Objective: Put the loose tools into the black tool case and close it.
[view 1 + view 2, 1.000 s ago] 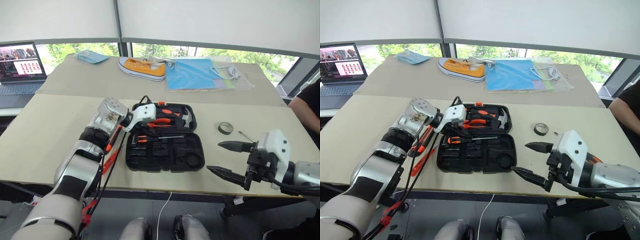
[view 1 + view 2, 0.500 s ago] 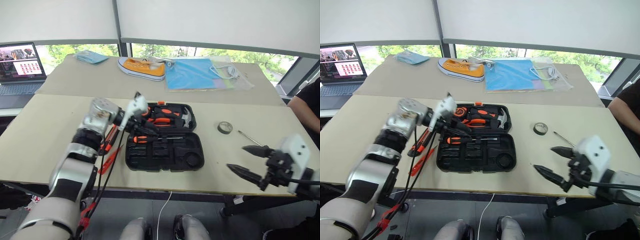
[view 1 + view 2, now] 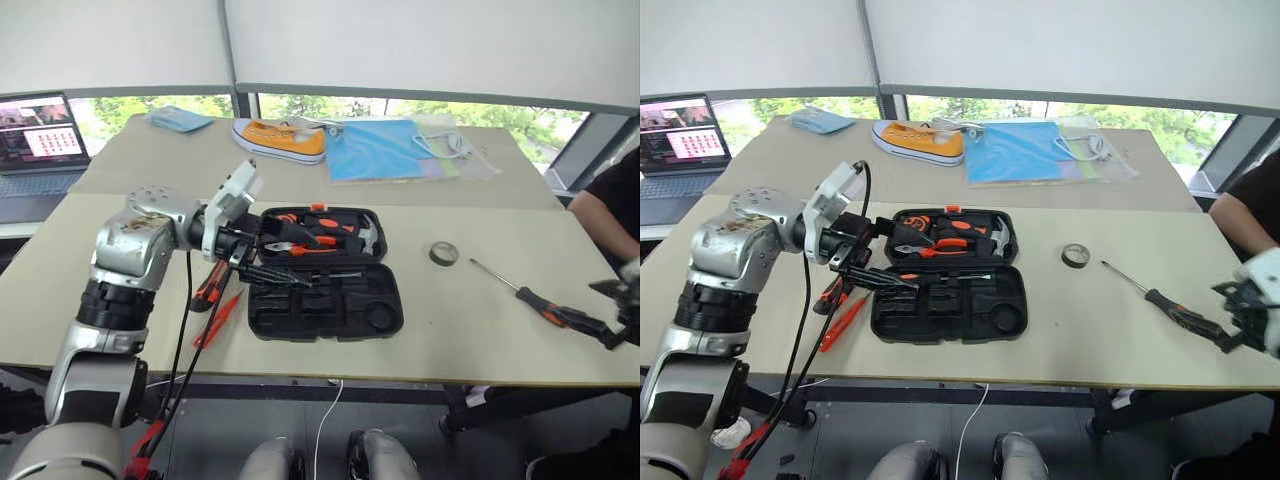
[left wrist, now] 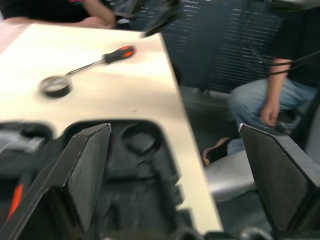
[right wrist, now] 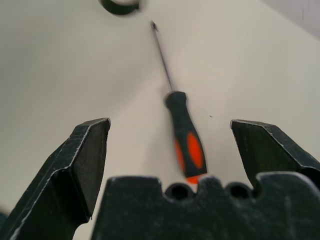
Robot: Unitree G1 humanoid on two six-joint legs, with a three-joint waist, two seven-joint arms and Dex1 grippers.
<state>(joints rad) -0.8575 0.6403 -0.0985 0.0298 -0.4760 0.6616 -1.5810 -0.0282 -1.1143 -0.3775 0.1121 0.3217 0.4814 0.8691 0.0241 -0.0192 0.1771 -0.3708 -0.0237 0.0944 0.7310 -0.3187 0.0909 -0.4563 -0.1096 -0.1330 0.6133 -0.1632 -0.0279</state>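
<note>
The black tool case lies open at the table's middle, with one orange-and-black screwdriver lying in its near half. My left gripper hovers open over the case's left end, nothing between its fingers. Left of the case lie the utility knife and the slim tester pen. To the right are the small tape roll and a second screwdriver. My right gripper stands open at that screwdriver's handle end, apart from it.
Pliers and a hammer sit in the case's far half. A laptop stands far left. An orange shoe and a blue folder lie on the back table. A person sits at the right edge.
My left gripper has opened and drawn up and back from the case, leaving a screwdriver in it. My right arm has swung to the right, uncovering the screwdriver on the table.
</note>
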